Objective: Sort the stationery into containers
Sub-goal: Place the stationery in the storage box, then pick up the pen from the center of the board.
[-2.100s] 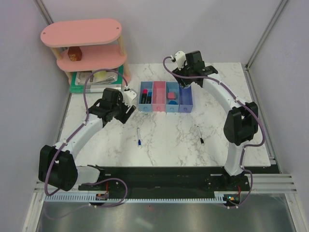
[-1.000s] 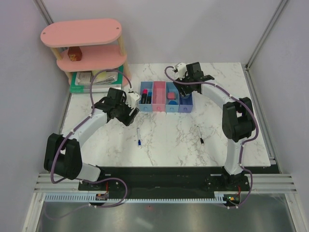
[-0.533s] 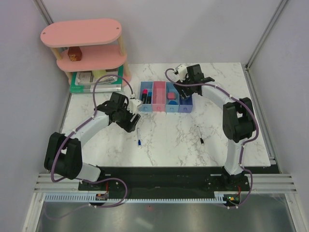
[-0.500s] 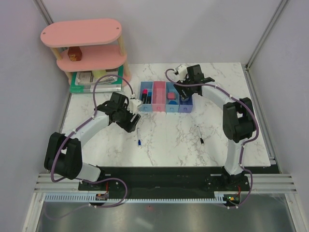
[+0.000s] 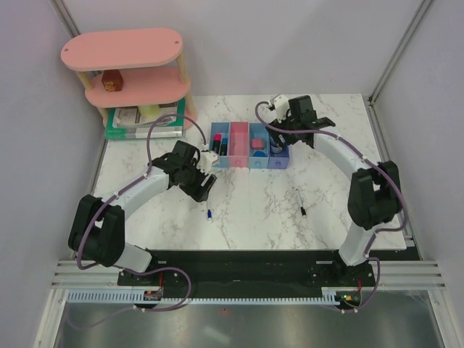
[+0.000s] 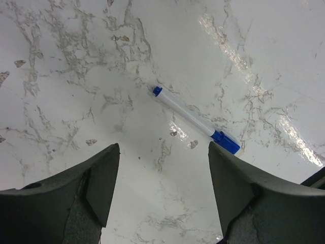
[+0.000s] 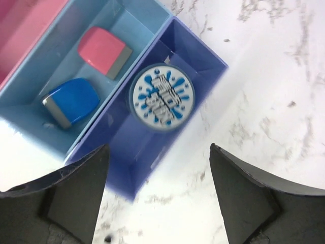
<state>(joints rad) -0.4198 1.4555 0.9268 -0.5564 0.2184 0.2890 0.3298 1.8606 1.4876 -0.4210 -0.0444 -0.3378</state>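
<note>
The white pen with blue cap (image 6: 195,119) lies on the marble just ahead of my open, empty left gripper (image 6: 162,148). From above the gripper (image 5: 203,185) covers the far part of the pen; its blue cap (image 5: 209,214) and some of the white barrel show. My right gripper (image 7: 158,148) is open and empty above the darker blue bin (image 7: 122,168), which holds the round blue-white tin (image 7: 161,96). The light blue bin (image 7: 127,20) beside it holds the pink eraser (image 7: 104,46) and the blue block (image 7: 71,101). The thin black pen (image 5: 300,201) lies on the table at the right.
The four bins stand in a row (image 5: 249,164) at mid table; the leftmost one (image 5: 217,161) holds a dark item. The pink tiered shelf (image 5: 123,51) with a red-brown box (image 5: 111,80) and the green-edged books (image 5: 141,123) are at the back left.
My left gripper has moved toward the near side and now hangs over the white pen. My right arm has swung to the right, its gripper open over the darker blue bin.
</note>
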